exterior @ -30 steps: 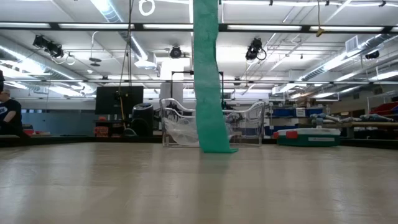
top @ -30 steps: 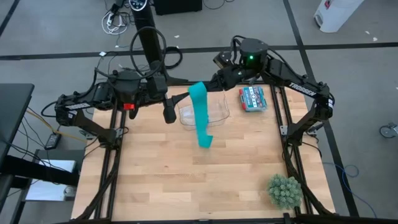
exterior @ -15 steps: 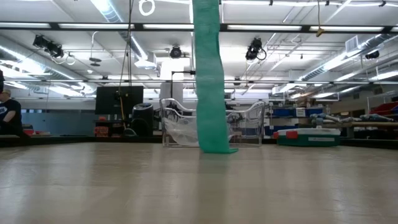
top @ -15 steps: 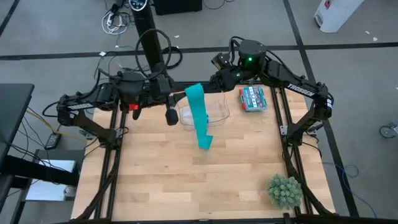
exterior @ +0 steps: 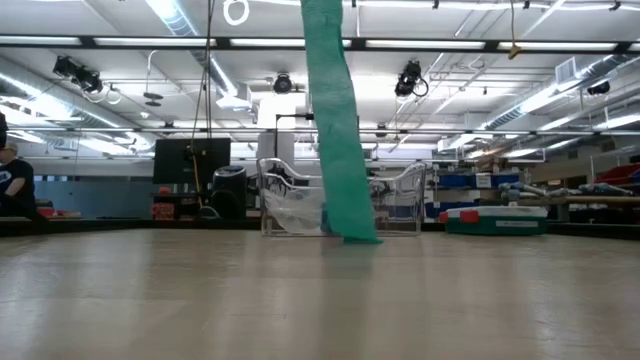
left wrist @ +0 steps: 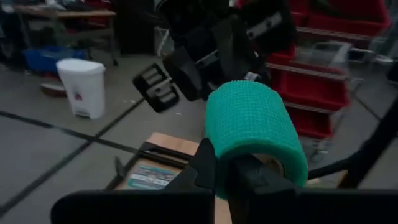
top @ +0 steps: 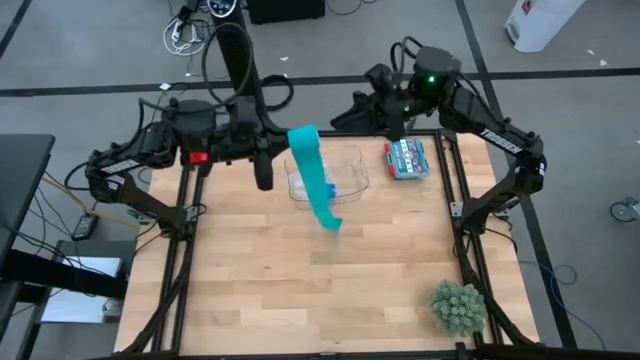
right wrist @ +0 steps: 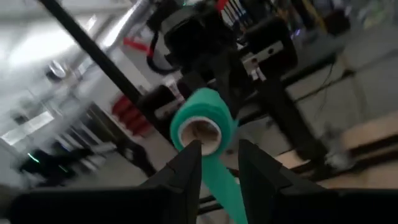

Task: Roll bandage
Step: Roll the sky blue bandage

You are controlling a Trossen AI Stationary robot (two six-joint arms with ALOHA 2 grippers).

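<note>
The bandage is a teal roll (left wrist: 255,127) held high above the table, with its loose ribbon (top: 322,190) hanging down at a slant. The ribbon's lower end (exterior: 356,234) rests on the wooden table in front of a clear container. My left gripper (left wrist: 227,163) is shut on the roll; in the high view it stands just left of the roll's top (top: 283,145). My right gripper (right wrist: 217,155) is open, a short way off the roll's open end (right wrist: 198,132) and clear of it, up at the far middle (top: 340,120). My left gripper holds the roll by its wall at the near end (left wrist: 227,169), pinched between the two fingers. One finger (left wrist: 252,177) seems to stand in the tan core and the other (left wrist: 206,163) outside. The fingers come about level from the table's left. The roll is lifted clear.
A clear plastic container (top: 345,172) with something blue in it stands at the far middle. A teal and red box (top: 407,158) lies to its right, and a green spiky ball (top: 458,306) sits at the near right corner. A person (exterior: 12,185) shows far left beyond the table.
The roll has passed from my right gripper to my left. My right gripper has let go and drawn back toward the table's far right. My left gripper has shut on the roll at about the same spot, and the ribbon now slants; its lower end stays on the table.
</note>
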